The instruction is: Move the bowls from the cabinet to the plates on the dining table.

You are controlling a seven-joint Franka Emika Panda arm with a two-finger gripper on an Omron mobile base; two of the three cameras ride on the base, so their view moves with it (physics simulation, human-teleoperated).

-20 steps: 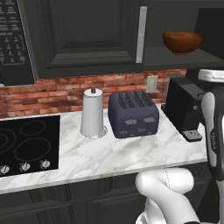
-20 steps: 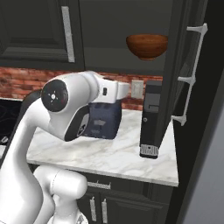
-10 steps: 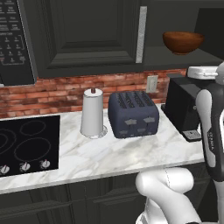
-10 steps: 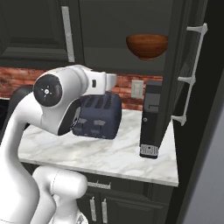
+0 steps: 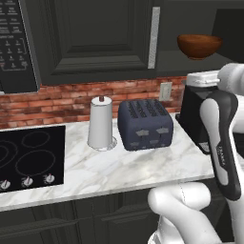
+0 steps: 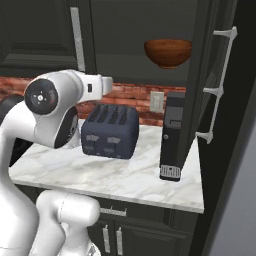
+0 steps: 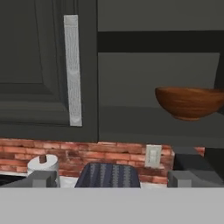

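The gripper (image 7: 112,178) is spread wide and holds nothing — its fingertips (image 7: 43,178) stand far apart at the bottom of the hand view, level with the counter appliances. Up and to the right, well apart from it, one bowl (image 7: 189,102) sits upright on the lower shelf of the open cabinet (image 6: 150,45). Below the shelf, a toaster (image 5: 145,125) stands on the marble counter (image 5: 119,169) — paper towel roll (image 5: 101,123) just left, coffee machine (image 6: 172,135) right.

Open dark cabinet shelf (image 6: 150,75) bearing one wooden bowl (image 6: 168,52), marble counter (image 5: 119,169) carrying paper towel roll (image 5: 101,123), toaster (image 5: 144,124), probably a coffee machine (image 6: 172,135)
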